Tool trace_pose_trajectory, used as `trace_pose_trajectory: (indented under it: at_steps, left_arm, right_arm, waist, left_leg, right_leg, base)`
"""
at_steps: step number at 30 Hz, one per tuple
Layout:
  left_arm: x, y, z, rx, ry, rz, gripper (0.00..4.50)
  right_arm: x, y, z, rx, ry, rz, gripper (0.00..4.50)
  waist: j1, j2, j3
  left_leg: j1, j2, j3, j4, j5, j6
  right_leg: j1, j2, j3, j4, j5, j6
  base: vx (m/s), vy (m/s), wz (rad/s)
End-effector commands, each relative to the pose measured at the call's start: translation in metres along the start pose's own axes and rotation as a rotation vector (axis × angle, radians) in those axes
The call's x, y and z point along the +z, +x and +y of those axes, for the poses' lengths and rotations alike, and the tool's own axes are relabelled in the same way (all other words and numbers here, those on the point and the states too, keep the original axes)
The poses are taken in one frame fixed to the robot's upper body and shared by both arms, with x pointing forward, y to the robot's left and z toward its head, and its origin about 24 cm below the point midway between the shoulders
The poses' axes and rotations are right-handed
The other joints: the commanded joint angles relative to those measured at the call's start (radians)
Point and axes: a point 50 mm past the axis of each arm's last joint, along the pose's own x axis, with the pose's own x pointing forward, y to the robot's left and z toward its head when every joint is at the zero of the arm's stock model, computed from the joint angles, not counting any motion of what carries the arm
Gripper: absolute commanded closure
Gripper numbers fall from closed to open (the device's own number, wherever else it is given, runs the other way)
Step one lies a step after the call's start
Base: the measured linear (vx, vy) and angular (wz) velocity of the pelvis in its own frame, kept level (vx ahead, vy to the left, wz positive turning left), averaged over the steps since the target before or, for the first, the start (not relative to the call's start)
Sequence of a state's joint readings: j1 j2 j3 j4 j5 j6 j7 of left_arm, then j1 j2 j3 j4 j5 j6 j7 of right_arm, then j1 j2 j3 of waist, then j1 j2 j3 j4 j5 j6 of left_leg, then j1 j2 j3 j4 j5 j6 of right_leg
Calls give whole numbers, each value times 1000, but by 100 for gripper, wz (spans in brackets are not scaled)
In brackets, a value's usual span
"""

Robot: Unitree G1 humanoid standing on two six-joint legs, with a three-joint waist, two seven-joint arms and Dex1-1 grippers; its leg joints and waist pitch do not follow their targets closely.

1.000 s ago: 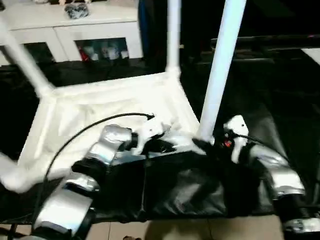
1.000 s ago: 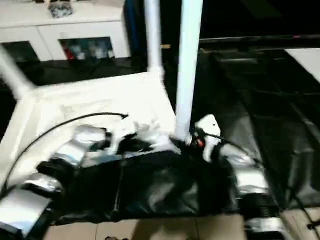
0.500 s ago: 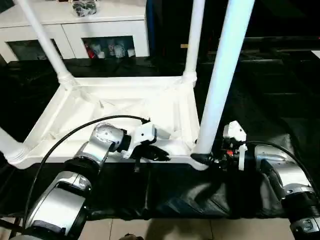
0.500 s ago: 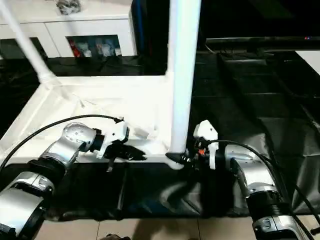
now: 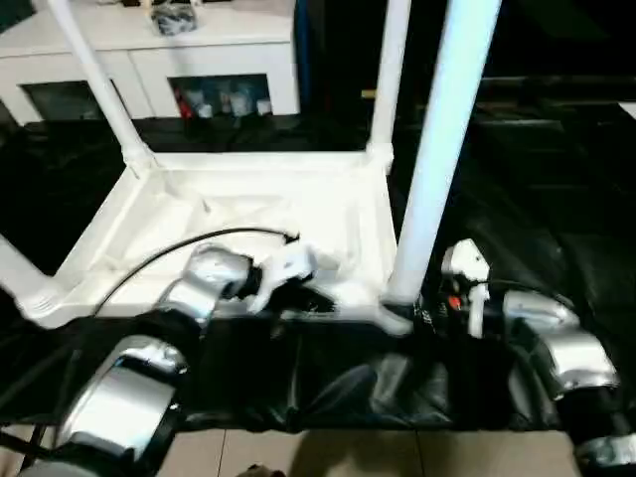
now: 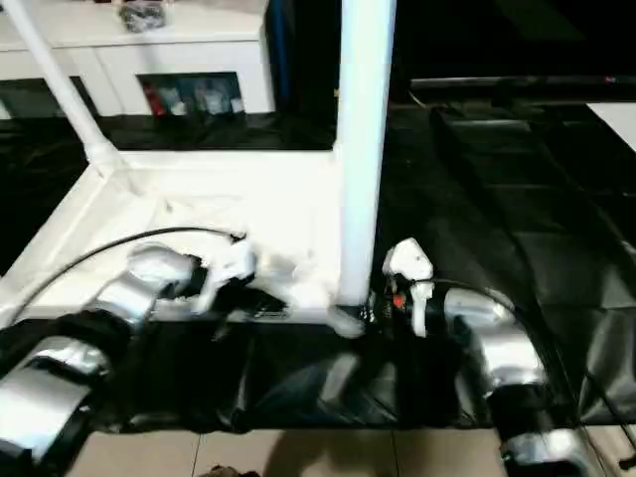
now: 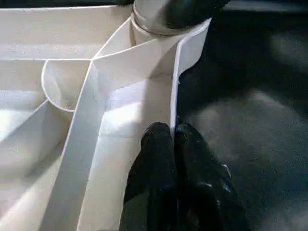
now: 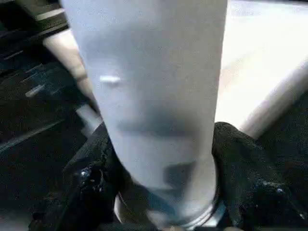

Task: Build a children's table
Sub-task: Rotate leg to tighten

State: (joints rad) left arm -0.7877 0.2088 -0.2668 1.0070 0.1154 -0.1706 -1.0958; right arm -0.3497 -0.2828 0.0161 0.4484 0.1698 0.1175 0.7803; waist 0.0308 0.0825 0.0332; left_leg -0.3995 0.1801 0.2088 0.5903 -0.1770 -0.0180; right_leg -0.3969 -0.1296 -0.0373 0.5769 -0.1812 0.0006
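The children's table lies upside down, its white ribbed tabletop (image 5: 248,204) on black sheeting with several white legs standing up from the corner sockets. My left gripper (image 5: 316,303) is at the tabletop's near edge, and in the left wrist view its black fingers (image 7: 159,144) are pinched shut on the thin rim wall beside a corner socket. My right gripper (image 5: 412,313) is at the foot of the near right leg (image 5: 437,149). In the right wrist view its fingers (image 8: 96,163) hug that leg (image 8: 154,96) from both sides, just above the socket.
A white cabinet (image 5: 149,50) with glass doors stands behind the table. Black sheeting (image 5: 378,388) covers the work surface down to a tiled floor (image 5: 348,457) at the near edge. Creased black sheeting (image 5: 556,109) lies to the right.
The table has turned on the sheeting. The right gripper's fingers have drawn in a little round the near right leg; the left gripper keeps its hold on the rim.
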Motion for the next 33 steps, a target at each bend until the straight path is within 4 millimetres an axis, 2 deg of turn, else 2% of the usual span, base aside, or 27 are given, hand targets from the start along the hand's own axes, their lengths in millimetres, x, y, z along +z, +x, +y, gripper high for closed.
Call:
trace_pose_trajectory:
  at_steps: [1, 2, 3, 4, 5, 7, 8, 10, 11, 12, 14, 15, 16, 17, 18, 19, 20, 21, 22, 23, 24, 26, 27, 28, 30, 31, 33]
  left_arm:
    - [-1, 10, 4, 159, -70, 7, 450]
    - [0, 13, 3, 176, -79, 1, 450]
    - [2, 17, 2, 193, -86, -3, 450]
    - [3, 19, 1, 203, -90, -5, 450]
    - [5, 24, -1, 216, -95, -16, 450]
    - [8, 31, -4, 226, -87, -28, 450]
    - [9, 34, -6, 225, -76, -27, 450]
    - [8, 35, -7, 221, -70, -24, 450]
    - [8, 36, -7, 217, -70, -24, 450]
    - [7, 36, -7, 217, -70, -23, 450]
    - [7, 34, -8, 201, -61, -24, 450]
    - [6, 34, -9, 189, -48, -22, 450]
    - [5, 33, -10, 186, -48, -23, 450]
    - [5, 33, -10, 187, -49, -23, 450]
    - [4, 33, -10, 189, -49, -24, 450]
    - [4, 32, -10, 190, -48, -25, 450]
    - [4, 32, -11, 189, -50, -31, 450]
    - [4, 32, -11, 189, -50, -31, 450]
    - [3, 31, -11, 191, -49, -35, 450]
    - [3, 30, -11, 194, -49, -41, 450]
    - [4, 29, -9, 210, -49, -58, 450]
    - [5, 27, -8, 226, -63, -91, 450]
    - [5, 26, -8, 227, -67, -96, 450]
    - [6, 24, -8, 211, -80, -119, 407]
    - [7, 20, -10, 172, -99, -146, 396]
    - [7, 18, -11, 157, -102, -150, 396]
    - [8, 11, -14, 97, -116, -168, 355]
  right_arm:
    - [-21, 9, 9, -105, 7, 79, 200]
    - [-23, 11, 9, -159, 25, 76, 200]
    - [-25, 13, 10, -222, 44, 75, 200]
    - [-26, 15, 11, -259, 55, 76, 200]
    - [-26, 20, 15, -303, 80, 59, 200]
    - [-25, 30, 24, -357, 103, 33, 200]
    - [-22, 34, 28, -365, 76, 16, 200]
    - [-19, 34, 27, -385, 14, 14, 200]
    - [-17, 32, 25, -393, -7, 1, 165]
    - [-16, 31, 23, -402, -19, -10, 144]
    - [-13, 21, 13, -423, -5, -50, 144]
    - [-12, 12, 7, -428, -9, -67, 120]
    - [-12, 8, 6, -398, -5, -73, 113]
    - [-12, 5, 6, -381, -1, -77, 108]
    - [-12, -1, 6, -352, -4, -80, 108]
    - [-12, -5, 6, -335, -7, -81, 108]
    - [-12, -20, 6, -260, -1, -88, 108]
    - [-12, -20, 6, -260, -1, -88, 108]
    - [-12, -31, 6, -223, -1, -87, 108]
    - [-11, -49, 6, -154, -7, -89, 108]
    - [-9, -59, 5, -125, 7, -93, 108]
    - [-6, -71, 5, -86, 33, -101, 108]
    - [-5, -73, 5, -80, 37, -102, 108]
    - [-3, -77, 6, -54, 44, -103, 105]
    - [0, -80, 8, -9, 60, -100, 105]
    - [0, -79, 9, -3, 60, -99, 105]
    - [3, -72, 11, 24, 60, -95, 105]
  waist:
    - [-10, -12, -47]
    - [-12, -15, -48]
    - [-14, -7, -47]
    - [-17, -10, -46]
    - [-19, -10, -46]
    - [-27, -9, -45]
    - [-34, -1, -44]
    - [-38, -5, -47]
    - [-38, 0, -49]
    - [-38, 0, -50]
    - [-36, 4, -52]
    - [-36, 6, -53]
    - [-35, 4, -55]
    - [-35, 3, -56]
    - [-35, -4, -58]
    - [-30, -1, -59]
    - [-27, -4, -60]
    - [-26, -4, -61]
    - [-26, -4, -62]
    - [-24, -6, -64]
    - [-19, -4, -65]
    - [-20, -6, -67]
    - [-19, -8, -67]
    - [-25, -5, -64]
    - [-25, -7, -62]
    - [-24, -4, -61]
    - [-22, -4, -60]
  left_leg:
    - [36, 40, -26, -95, -396, -21]
    - [38, 39, -29, -96, -419, -27]
    - [37, 38, -30, -97, -428, -29]
    - [39, 38, -31, -99, -448, -34]
    - [39, 38, -32, -100, -455, -36]
    - [39, 35, -33, -101, -481, -37]
    - [40, 34, -34, -102, -499, -41]
    - [40, 33, -36, -102, -501, -33]
    - [38, 33, -35, -104, -477, -21]
    - [36, 33, -34, -104, -463, -13]
    - [34, 35, -30, -101, -423, 3]
    - [34, 35, -30, -100, -415, 7]
    - [28, 36, -31, -99, -394, 20]
    - [26, 36, -29, -97, -373, 34]
    - [24, 36, -29, -96, -357, 45]
    - [24, 38, -28, -92, -325, 68]
    - [25, 39, -26, -89, -303, 89]
    - [26, 39, -25, -86, -293, 101]
    - [24, 39, -25, -83, -271, 113]
    - [17, 39, -27, -79, -243, 131]
    - [19, 41, -27, -76, -230, 141]
    - [16, 38, -26, -70, -187, 171]
    - [15, 39, -27, -70, -181, 174]
    - [8, 35, -27, -72, -187, 175]
    - [14, 39, -26, -75, -216, 166]
    - [16, 40, -25, -76, -227, 156]
    - [18, 43, -25, -79, -235, 138]
  right_leg:
    - [16, -18, 9, -80, -398, -163]
    - [17, -18, 8, -84, -421, -151]
    - [17, -18, 10, -84, -424, -147]
    - [12, -16, 9, -88, -434, -137]
    - [12, -15, 9, -88, -435, -134]
    - [6, -15, 8, -93, -448, -126]
    - [5, -13, 7, -97, -452, -117]
    - [9, -13, 5, -97, -442, -111]
    - [12, -13, 6, -96, -415, -113]
    - [14, -13, 6, -95, -400, -115]
    - [16, -13, 8, -92, -345, -131]
    - [18, -13, 8, -91, -329, -135]
    - [25, -14, 7, -87, -289, -141]
    - [28, -13, 6, -83, -250, -153]
    - [32, -15, 6, -82, -230, -158]
    - [35, -17, 7, -79, -198, -164]
    - [35, -17, 7, -79, -178, -172]
    - [36, -16, 7, -77, -167, -176]
    - [37, -17, 6, -74, -148, -187]
    - [48, -19, 4, -70, -122, -187]
    - [46, -20, 5, -69, -103, -189]
    - [49, -18, 1, -63, -47, -205]
    - [48, -19, 0, -62, -47, -208]
    - [51, -19, -3, -63, -80, -205]
    - [47, -20, -2, -71, -151, -202]
    - [44, -19, -1, -74, -188, -202]
    - [39, -17, 0, -75, -213, -205]
  base:
    - [0, 0, 0]
    - [0, 0, 0]
    - [0, 0, 0]
    - [0, 0, 0]
    - [0, 0, 0]
    - [0, 0, 0]
    - [0, 0, 0]
    - [0, 0, 0]
    - [0, 0, 0]
    - [0, 0, 0]
    - [0, 0, 0]
    - [0, 0, 0]
    - [0, 0, 0]
    - [0, 0, 0]
    - [0, 0, 0]
    - [0, 0, 0]
    - [0, 0, 0]
    - [0, 0, 0]
    - [0, 0, 0]
    - [0, 0, 0]
    - [0, 0, 0]
    - [0, 0, 0]
    - [0, 0, 0]
    - [0, 0, 0]
    - [0, 0, 0]
    - [0, 0, 0]
    - [0, 0, 0]
